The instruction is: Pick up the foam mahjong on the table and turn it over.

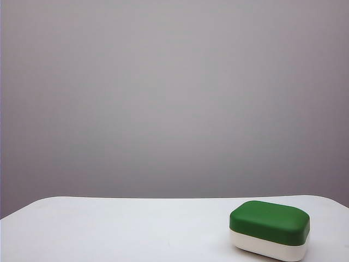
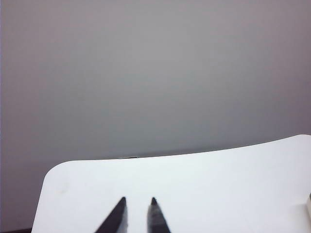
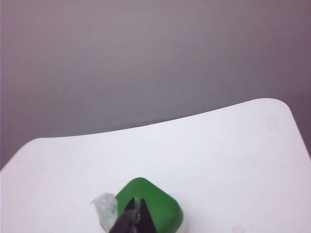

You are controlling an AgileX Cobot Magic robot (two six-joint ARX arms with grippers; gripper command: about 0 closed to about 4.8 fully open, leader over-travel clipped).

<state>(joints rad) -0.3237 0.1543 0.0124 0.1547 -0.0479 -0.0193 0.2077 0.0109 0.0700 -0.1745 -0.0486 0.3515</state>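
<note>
- A plain grey wall fills the background in all three views; below it lies the white bench (image 1: 109, 229) with rounded corners, bare apart from one object.
- The foam mahjong (image 1: 269, 229) rests flat on the bench at the near right of the exterior view, dark green half on top, white half underneath touching the surface. No character is visible from any view.
- Neither arm appears in the exterior view, so both tools seem to be held back off the working area.
- The left tool (image 2: 138, 208) shows only its two dark tips in the left wrist view, standing apart with a clear gap between them and holding nothing. It hangs above bare bench, well apart from the tile.
- The right tool (image 3: 135, 209) has its tips pressed together, gripping nothing. In the right wrist view it sits above the bench on the near side of the tile, whose green top (image 3: 150, 206) lies just beyond the tips.
- A pale translucent scrap (image 3: 106, 209) sits beside the right tool; what it is cannot be told.
- Judgement: with the green side up and both tools clear, the tile could be already flipped or not yet touched; these views alone do not settle it.
</note>
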